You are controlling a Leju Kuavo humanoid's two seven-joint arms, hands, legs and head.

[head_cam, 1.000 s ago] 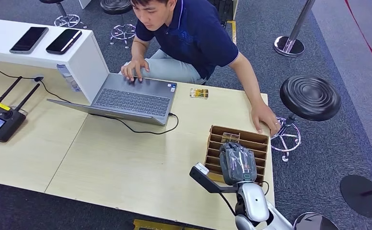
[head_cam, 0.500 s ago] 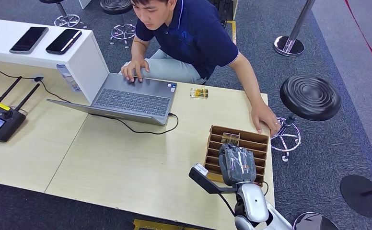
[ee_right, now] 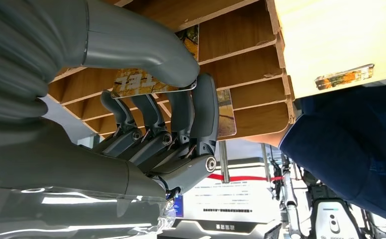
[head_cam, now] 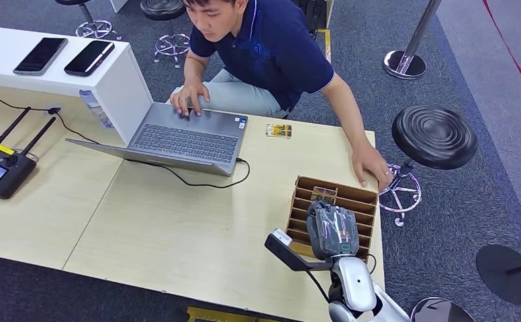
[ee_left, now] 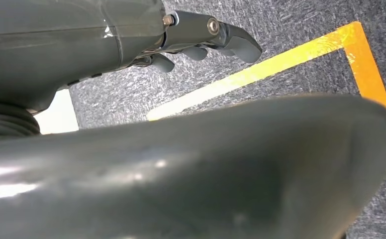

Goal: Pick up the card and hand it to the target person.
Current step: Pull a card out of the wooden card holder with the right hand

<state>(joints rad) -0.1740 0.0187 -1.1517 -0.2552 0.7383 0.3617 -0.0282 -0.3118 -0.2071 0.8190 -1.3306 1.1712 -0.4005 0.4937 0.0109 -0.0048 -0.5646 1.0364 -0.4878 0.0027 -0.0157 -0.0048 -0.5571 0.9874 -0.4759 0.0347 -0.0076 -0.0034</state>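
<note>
The robot's right hand (head_cam: 333, 230) hangs over a slotted wooden card rack (head_cam: 365, 198) at the right end of a pale table (head_cam: 177, 228), its thumb and fingers pinching a yellow patterned card (ee_right: 136, 82) that stands in one of the slots. The left hand (ee_left: 201, 37) hangs above grey carpet with its fingers open and nothing in them. A person in a dark blue shirt (head_cam: 271, 47) leans over the table's far edge, one hand on a laptop (head_cam: 187, 137), the other resting beside the rack.
</note>
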